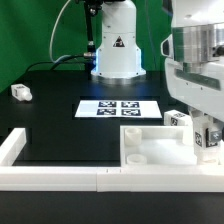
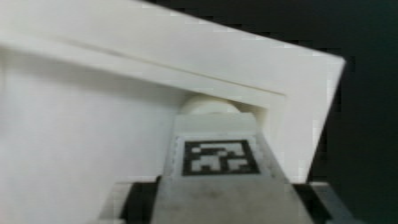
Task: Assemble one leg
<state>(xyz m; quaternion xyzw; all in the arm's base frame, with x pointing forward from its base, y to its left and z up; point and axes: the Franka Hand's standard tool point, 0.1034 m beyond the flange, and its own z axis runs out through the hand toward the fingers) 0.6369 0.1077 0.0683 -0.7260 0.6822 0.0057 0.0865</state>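
Note:
My gripper (image 1: 207, 142) is at the exterior view's right, low over the near right corner of the large flat white panel (image 1: 150, 150). It is shut on a leg (image 1: 210, 135), a chunky white peg with a black-and-white tag. In the wrist view the leg (image 2: 221, 150) sits between my dark fingers (image 2: 150, 198), tag facing the camera. Its rounded tip touches or hovers just over the panel's corner (image 2: 107, 110); I cannot tell which. The gripper (image 2: 228, 205) is clamped on the leg's sides.
A second tagged white piece (image 1: 178, 118) lies just beside my gripper. Another leg (image 1: 20, 92) lies at the far left. The marker board (image 1: 118, 108) lies mid-table. White border rails (image 1: 60, 178) run along the front and left. The robot base (image 1: 117, 50) stands behind.

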